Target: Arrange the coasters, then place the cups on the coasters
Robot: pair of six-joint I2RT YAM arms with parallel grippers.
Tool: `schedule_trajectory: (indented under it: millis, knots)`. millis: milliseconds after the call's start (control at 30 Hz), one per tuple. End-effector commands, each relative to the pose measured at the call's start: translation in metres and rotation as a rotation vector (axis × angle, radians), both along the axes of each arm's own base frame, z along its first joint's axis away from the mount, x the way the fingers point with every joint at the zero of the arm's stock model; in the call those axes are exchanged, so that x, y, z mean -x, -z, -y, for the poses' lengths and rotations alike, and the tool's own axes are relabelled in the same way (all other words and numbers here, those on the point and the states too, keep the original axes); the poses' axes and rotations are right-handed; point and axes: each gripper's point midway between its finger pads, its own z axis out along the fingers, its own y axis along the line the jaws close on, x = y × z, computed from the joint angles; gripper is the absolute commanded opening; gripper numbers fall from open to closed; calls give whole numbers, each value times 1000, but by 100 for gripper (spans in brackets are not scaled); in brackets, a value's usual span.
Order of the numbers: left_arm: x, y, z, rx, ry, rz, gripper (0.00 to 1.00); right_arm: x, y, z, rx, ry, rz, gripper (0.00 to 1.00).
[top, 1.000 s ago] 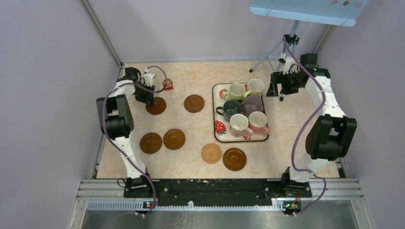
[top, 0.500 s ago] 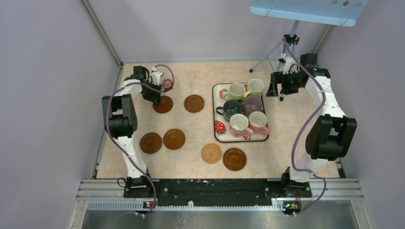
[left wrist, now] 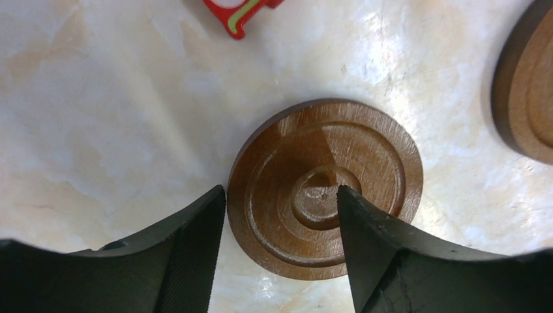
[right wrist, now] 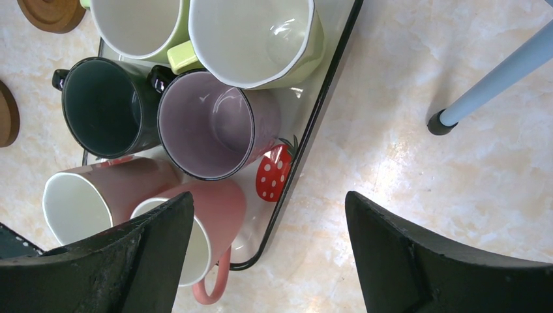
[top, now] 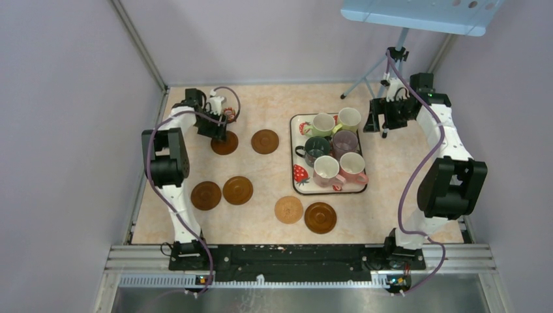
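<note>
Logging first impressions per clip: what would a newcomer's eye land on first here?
Six mugs crowd a strawberry-print tray right of centre. Bare coasters lie scattered over the table, one tan coaster among dark brown. The left gripper hangs open over the far left coaster by a red packet.

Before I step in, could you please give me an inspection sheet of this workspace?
Surface: marbled table, no spills seen.
Job's things: six coasters lie flat, scattered, none bearing a cup; six cups stand together on the strawberry tray.
Clutter: red packet near the far-left coaster.
Claws: left claw open, low over the far-left coaster; right claw open, empty, by the tray's far right corner.
Cables: purple cables hang in loops; no snag seen.
Surroundings: tripod leg behind the tray; lavender walls.
</note>
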Motion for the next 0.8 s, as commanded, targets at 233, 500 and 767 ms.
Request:
schedule_trajectory:
  millis: [233, 500, 767]
  knots:
    - [8, -71, -18, 130, 8, 48, 75, -12, -16, -3, -26, -29, 60, 85]
    - [129, -56, -75, -37, 167, -24, 80, -6, -9, -8, -54, -48, 52, 85]
    - [197, -36, -64, -32, 278, -30, 81, -3, -9, -10, -58, -47, 54, 85]
